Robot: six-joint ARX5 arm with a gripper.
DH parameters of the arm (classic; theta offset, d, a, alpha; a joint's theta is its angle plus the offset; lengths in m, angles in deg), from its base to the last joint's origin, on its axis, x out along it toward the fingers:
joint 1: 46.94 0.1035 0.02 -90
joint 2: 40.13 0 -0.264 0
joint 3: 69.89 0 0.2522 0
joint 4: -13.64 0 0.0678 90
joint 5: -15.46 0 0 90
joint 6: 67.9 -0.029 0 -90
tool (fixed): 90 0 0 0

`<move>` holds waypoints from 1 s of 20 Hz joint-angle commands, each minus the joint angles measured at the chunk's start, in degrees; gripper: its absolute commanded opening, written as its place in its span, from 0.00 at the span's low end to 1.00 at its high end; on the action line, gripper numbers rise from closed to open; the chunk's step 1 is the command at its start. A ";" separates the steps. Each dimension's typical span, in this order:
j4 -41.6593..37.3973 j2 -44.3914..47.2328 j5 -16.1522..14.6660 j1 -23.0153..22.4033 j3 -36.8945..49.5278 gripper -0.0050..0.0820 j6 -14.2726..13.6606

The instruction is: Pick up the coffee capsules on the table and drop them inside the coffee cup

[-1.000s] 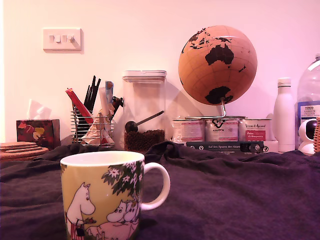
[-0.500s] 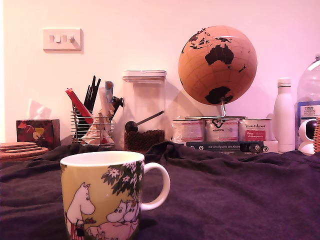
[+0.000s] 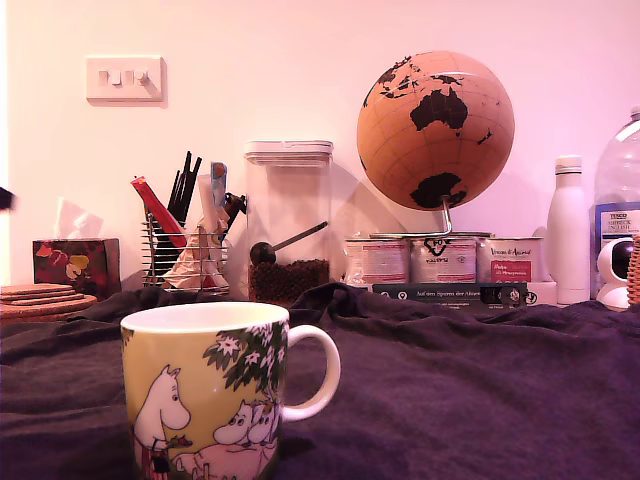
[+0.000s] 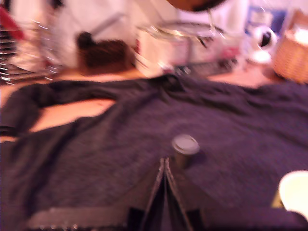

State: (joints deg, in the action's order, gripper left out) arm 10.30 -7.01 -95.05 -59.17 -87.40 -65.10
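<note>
The yellow-green coffee cup (image 3: 210, 390) with cartoon figures stands upright on the dark cloth-covered table (image 3: 480, 390), near the front of the exterior view; its white rim (image 4: 296, 191) also shows in the wrist view. In the blurred wrist view, one dark coffee capsule (image 4: 185, 145) with a grey top stands on the cloth (image 4: 96, 154). My gripper (image 4: 164, 161) hovers just short of it, beside the capsule and apart from it. Its fingertips meet in a point with nothing between them. In the exterior view the capsule is hidden.
Along the wall stand a wire holder of pens (image 3: 185, 250), a clear canister of coffee beans (image 3: 289, 225), tins (image 3: 440, 258), a cork globe (image 3: 436, 130), a white bottle (image 3: 568, 230) and a tissue box (image 3: 75, 262). A wicker basket (image 4: 291, 57) sits behind the cloth.
A small dark shape has appeared at the exterior view's left edge, at the height of the pen holder. The cup and the items by the wall have not moved.
</note>
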 commanded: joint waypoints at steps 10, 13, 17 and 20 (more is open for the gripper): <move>-13.27 17.97 -0.11 -1.81 -0.39 0.68 -1.25; -17.81 22.80 -0.28 -1.81 -0.39 0.68 -1.38; -25.59 29.62 -1.55 -1.81 -0.39 0.68 -1.38; -31.41 34.93 -1.77 -1.81 -0.39 0.68 -1.42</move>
State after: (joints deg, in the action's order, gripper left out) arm -19.54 26.87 -96.65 -60.83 -87.73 -66.21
